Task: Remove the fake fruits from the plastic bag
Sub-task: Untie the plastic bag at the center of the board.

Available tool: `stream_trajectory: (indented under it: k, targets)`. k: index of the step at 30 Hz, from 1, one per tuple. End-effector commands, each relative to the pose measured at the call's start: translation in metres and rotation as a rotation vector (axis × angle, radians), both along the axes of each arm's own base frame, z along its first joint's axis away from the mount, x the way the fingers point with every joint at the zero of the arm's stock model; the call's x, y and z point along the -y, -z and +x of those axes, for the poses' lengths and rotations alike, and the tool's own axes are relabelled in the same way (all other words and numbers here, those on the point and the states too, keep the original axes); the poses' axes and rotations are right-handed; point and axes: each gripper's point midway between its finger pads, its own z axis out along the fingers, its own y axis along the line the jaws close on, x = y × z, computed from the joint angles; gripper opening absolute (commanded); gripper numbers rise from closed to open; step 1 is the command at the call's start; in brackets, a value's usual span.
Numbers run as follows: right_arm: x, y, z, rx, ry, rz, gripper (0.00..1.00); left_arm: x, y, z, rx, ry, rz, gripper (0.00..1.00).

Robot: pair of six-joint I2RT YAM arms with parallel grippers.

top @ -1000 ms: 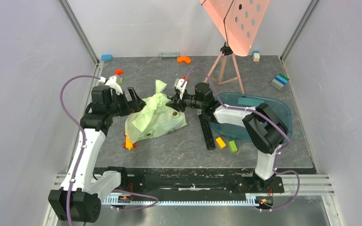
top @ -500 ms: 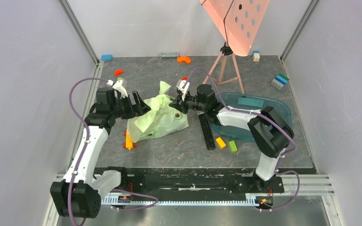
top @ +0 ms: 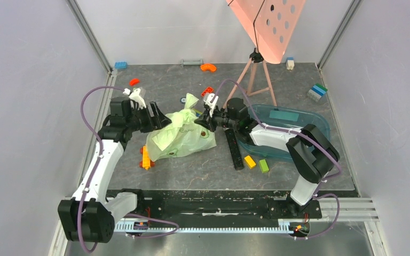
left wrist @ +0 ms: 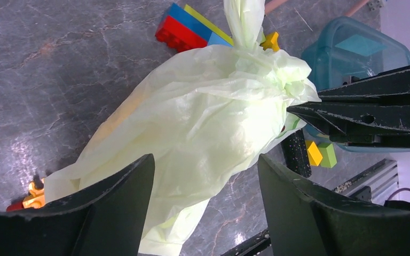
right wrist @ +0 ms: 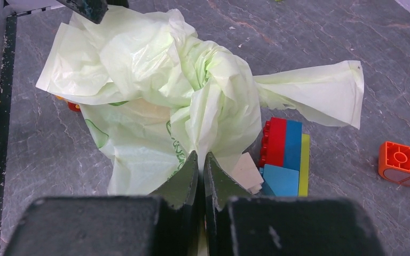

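Plastic bag in right claw (left claw gapes).

The left arm and the right arm are wearing white shells with chunky black joints. A thin purple cable is running along each one. The black fingers are showing little pale scratches.

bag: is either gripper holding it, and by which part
Right gripper pinches a fold of the bag just below its knotted neck. Left gripper straddles the bag's other end, open, gripping nothing.
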Motion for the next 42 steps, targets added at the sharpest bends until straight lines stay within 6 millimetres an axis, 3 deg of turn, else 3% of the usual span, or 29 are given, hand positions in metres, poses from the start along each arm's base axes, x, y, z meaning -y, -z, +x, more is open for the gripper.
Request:
stream_trajectory:
  k: [1,6,22,28,34,42]
  targets:
    - [0.001,-0.03,-0.011,0.046,-0.025,0.055,0.04,0.013,-0.007,0.001,0.048,0.095,-0.039,0.77]
    - [0.005,-0.033,-0.013,0.052,-0.021,0.057,0.04,0.023,-0.002,-0.002,0.017,0.148,-0.077,0.69]
    - [0.018,-0.029,-0.017,0.05,0.031,0.043,0.05,0.019,-0.003,0.0,0.031,0.123,-0.055,0.1]
    - [0.038,-0.019,-0.012,0.041,0.141,0.003,0.06,0.01,-0.007,-0.001,0.065,0.07,-0.018,0.08]
    - [0.069,0.0,0.007,-0.026,0.348,-0.058,0.03,-0.001,-0.007,0.0,0.069,0.018,0.03,0.05]
    - [0.101,0.017,0.013,-0.18,0.539,-0.004,0.0,-0.016,-0.01,0.001,0.089,-0.063,0.081,0.04]
